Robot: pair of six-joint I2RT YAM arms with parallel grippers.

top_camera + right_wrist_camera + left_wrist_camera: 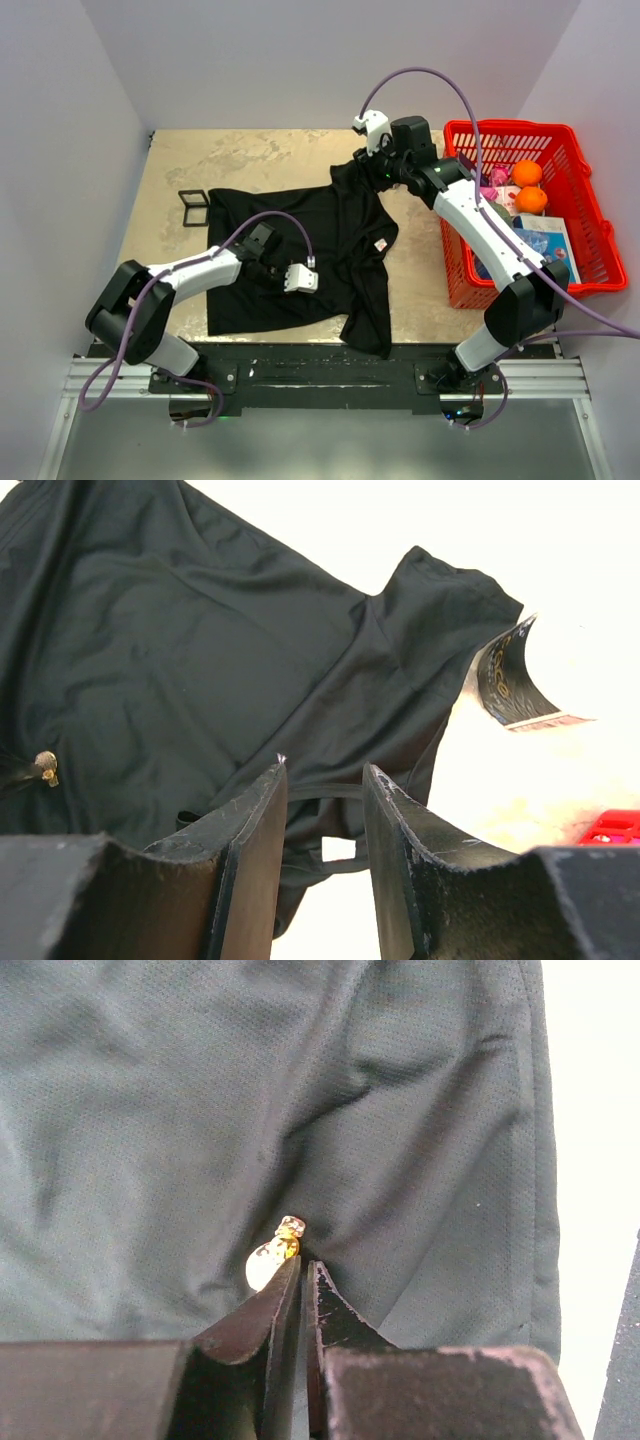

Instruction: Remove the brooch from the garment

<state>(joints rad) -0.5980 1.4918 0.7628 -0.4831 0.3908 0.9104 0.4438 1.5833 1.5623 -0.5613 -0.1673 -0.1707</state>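
Observation:
The black T-shirt garment [300, 230] lies spread on the table, its white-and-red label [380, 245] facing up. The brooch [273, 1258] is a small pale-golden pin on the cloth; it also shows in the right wrist view [45, 768]. In the top view it is hidden under my left gripper [275, 270]. That gripper [303, 1260] has its jaws closed to a thin slit with the tips at the brooch, and cloth folds run toward them. My right gripper [372, 165] [322, 770] is partly open, empty and high above the shirt.
A red basket [505, 127] with oranges and packets stands at the right, its corner showing in the right wrist view [615, 828]. A black square frame [193, 207] lies left of the shirt. A curled dark card [510, 680] lies beyond the sleeve. White walls enclose the table.

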